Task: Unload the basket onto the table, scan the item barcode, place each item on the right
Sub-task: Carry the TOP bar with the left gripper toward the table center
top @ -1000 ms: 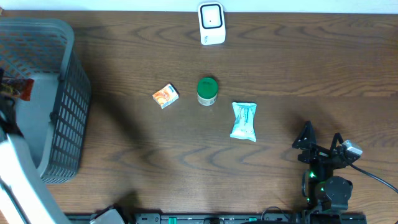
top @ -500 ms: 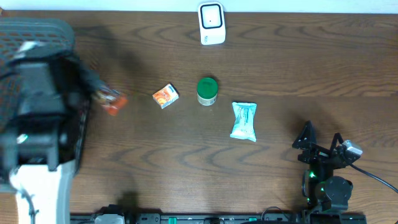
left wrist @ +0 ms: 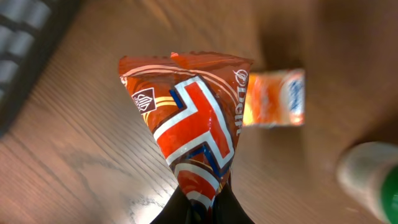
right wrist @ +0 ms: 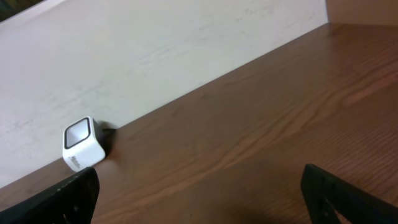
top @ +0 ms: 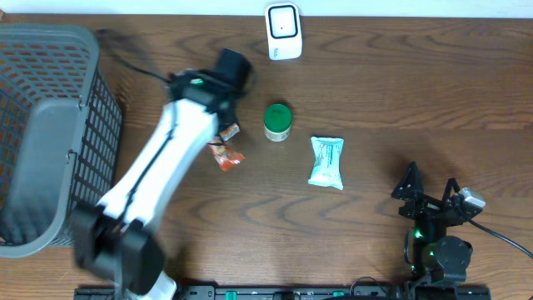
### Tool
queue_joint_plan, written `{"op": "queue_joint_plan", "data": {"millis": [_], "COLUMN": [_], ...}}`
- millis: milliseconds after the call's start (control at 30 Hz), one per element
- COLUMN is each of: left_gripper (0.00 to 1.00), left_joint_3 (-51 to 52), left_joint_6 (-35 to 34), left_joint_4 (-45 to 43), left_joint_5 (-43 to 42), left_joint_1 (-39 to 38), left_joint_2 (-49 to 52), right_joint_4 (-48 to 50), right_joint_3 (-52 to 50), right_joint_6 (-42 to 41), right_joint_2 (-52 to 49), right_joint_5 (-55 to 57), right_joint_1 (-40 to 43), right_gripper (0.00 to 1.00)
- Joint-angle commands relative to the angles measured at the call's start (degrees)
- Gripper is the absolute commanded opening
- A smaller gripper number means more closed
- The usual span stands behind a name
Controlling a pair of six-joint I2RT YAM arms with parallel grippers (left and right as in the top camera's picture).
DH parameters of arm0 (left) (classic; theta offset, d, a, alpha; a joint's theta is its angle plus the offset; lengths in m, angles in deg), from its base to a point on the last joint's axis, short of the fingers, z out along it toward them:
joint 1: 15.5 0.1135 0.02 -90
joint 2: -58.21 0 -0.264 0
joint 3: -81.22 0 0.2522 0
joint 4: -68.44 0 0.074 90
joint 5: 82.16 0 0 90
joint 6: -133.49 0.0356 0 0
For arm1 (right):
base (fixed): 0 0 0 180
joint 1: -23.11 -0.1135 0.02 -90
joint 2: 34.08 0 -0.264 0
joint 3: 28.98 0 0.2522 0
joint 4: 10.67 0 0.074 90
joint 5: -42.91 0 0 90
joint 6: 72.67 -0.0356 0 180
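Inspection finds the task begun but the scan itself not yet made. The left claw (left wrist: 200, 208) is closed on one pinched end of a red-and-orange snack packet (left wrist: 196, 134), which is the item in hand. Seen from overhead, the packet hangs left of centre above the table (top: 375, 75), just beside a small orange box (left wrist: 273, 98) and near a green-lidded jar (top: 277, 122). It hangs clear of the table surface. The white scanner (top: 283, 32) stands at the far edge, well apart from the packet, and nothing is in front of its window. No barcode shows on the packet face turned toward the wrist camera, so the side that carries it cannot be told. The right claw (top: 430, 185) rests at the near right with its jaws spread wide and holds nothing. A pale blue pouch (top: 326, 162) lies untouched between the jar and that claw, and a grey basket (top: 83, 125) stands at the left. Judged outstanding: carrying the packet to the scanner, turning its code toward the window, and setting it down afterwards.
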State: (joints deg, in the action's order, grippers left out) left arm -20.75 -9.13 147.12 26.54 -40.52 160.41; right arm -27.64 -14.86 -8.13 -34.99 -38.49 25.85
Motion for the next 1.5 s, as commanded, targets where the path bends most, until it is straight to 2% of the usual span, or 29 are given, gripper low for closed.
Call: {"op": "queue_joint_plan", "data": {"millis": [0, 133, 400, 667, 933, 1267, 1467], "left_gripper": [0.07, 0.08, 0.07, 0.07, 0.07, 0.07, 0.07], "left_joint_3": [-0.1, -0.1, -0.1, -0.1, 0.9, 0.9, 0.9], "left_joint_6": [-4.9, -5.2, -5.1, -4.7, -5.1, -4.9, -4.6], "left_joint_4": [1.0, 1.0, -0.3, -0.7, -0.5, 1.3, 1.3], "left_joint_5": [1.6, 1.1, 1.2, 4.9, 5.0, 8.3, 8.4], "left_joint_1": [-2.4, -5.5, -13.8, -19.7, -20.8, -20.8, -20.8], "left_joint_2": [5.4, 8.9, 8.6, 9.0, 11.0, 19.6, 20.2], "right_joint_4": [-0.2, -0.2, -0.2, -0.2, -0.2, -0.2, -0.2], "right_joint_3": [0.0, 0.0, 0.0, 0.0, 0.0, 0.0, 0.0], "right_joint_6": [-0.4, -0.4, -0.4, -0.4, -0.4, -0.4, -0.4], "right_joint_2": [0.2, 0.2, 0.2, 0.2, 0.2, 0.2, 0.2], "right_joint_5": [0.1, 0.1, 0.1, 0.1, 0.1, 0.1, 0.1], "right_joint_1": [-0.6, -0.6, -0.6, -0.6, -0.6, -0.6, -0.6], "right_gripper": [0.99, 0.99, 0.99, 0.99, 0.99, 0.99, 0.99]}}
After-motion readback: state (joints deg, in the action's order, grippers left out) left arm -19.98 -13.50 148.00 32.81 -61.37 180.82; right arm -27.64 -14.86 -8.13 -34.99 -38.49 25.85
